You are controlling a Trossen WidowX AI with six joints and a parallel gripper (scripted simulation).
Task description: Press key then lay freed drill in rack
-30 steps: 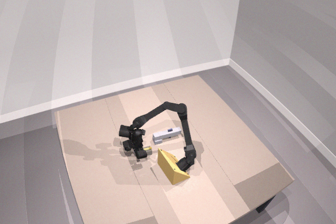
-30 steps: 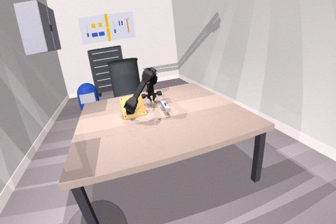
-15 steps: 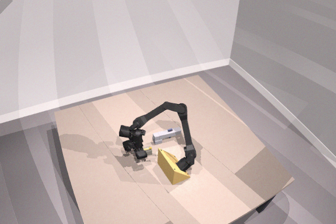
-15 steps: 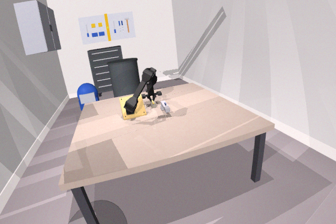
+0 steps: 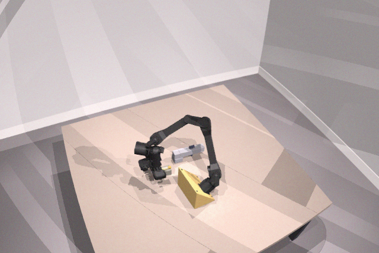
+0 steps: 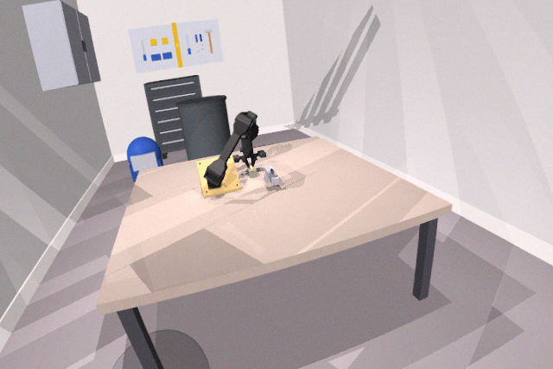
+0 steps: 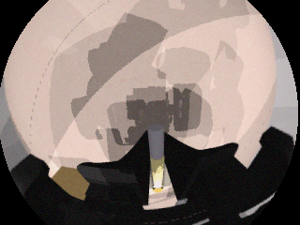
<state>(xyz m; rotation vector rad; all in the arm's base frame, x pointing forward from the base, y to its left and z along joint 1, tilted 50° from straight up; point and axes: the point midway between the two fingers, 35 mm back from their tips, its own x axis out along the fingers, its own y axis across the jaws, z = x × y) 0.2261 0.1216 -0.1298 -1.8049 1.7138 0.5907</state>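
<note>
With the slim grey-and-yellow rod-shaped drill (image 5: 166,168) (image 6: 251,168) (image 7: 157,142) pinched in the black gripper (image 5: 161,169) (image 6: 251,165) (image 7: 153,133), apart from the long pale-grey block (image 5: 183,153) (image 6: 270,175), the laying-down step seems in hand, next calling for careful alignment with the rack, then a gentle release.

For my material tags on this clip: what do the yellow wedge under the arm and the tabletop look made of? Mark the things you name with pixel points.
Yellow wedge-shaped base (image 5: 187,186) (image 6: 229,181): probably painted metal or plastic; flat, even colour with dark, hole-like dots.
Pale tan tabletop (image 5: 238,213) (image 6: 276,222): possibly matte wood or laminate; smooth, grain unseen.
</note>
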